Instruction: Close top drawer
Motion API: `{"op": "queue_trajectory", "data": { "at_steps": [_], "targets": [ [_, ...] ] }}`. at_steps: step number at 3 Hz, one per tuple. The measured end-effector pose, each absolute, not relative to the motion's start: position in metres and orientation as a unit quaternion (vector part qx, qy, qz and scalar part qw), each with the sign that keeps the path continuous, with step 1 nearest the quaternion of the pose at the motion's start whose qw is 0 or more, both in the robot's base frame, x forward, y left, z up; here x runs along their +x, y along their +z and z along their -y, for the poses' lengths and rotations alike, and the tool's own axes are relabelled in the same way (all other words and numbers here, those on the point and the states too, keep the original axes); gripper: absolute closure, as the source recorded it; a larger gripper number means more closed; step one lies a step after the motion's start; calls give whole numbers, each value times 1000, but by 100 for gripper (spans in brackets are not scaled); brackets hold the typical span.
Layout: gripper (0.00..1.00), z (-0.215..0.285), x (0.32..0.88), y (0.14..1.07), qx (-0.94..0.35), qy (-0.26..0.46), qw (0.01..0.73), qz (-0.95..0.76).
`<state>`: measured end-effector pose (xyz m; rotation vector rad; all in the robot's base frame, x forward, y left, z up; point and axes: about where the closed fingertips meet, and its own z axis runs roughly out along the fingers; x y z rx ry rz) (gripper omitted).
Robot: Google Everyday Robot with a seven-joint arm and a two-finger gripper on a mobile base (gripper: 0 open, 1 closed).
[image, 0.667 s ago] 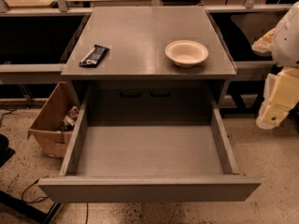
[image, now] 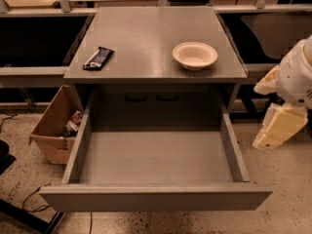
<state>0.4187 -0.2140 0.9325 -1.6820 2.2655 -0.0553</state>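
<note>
Claw at the right edge of view, cream-coloured below a white arm, hanging over the floor just right of the top drawer and apart from it; mostly open, closing.

Top drawer standing wide open, drawn out toward the near side from under the desk. Matte grey, as wide as the cabinet, with bare grey boards inside. Plain flat front panel nearest of all, without a handle, spanning the lower part of the view. Side walls running back to the cabinet opening. Two small dark slots side by side on the shadowed back face of that opening.

Above, on the grey desk top: a pale bowl upright toward the near right, and a dark wrapped bar lying flat toward the near left, well apart from the bowl.

Left of the drawer, on the speckled floor: an open cardboard box tilted slightly, with scraps inside, close beside the drawer's left wall. Nearer and further left, a dark cable trailing over the floor.

Behind the desk, grey shelving left and right, dark underneath.
</note>
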Motion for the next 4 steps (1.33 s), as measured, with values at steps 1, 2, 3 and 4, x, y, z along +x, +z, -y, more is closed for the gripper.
{"op": "queue_trajectory", "data": {
  "at_steps": [1,2,3,4],
  "targets": [
    [50,217,380,888,-562,-11,160,-811],
    [81,204,320,826,-567,3,150,-810],
    [100,187,301,759,-581,8,148,-800],
    [100,183,277,649,-567,18,129,-813]
  ]
}}
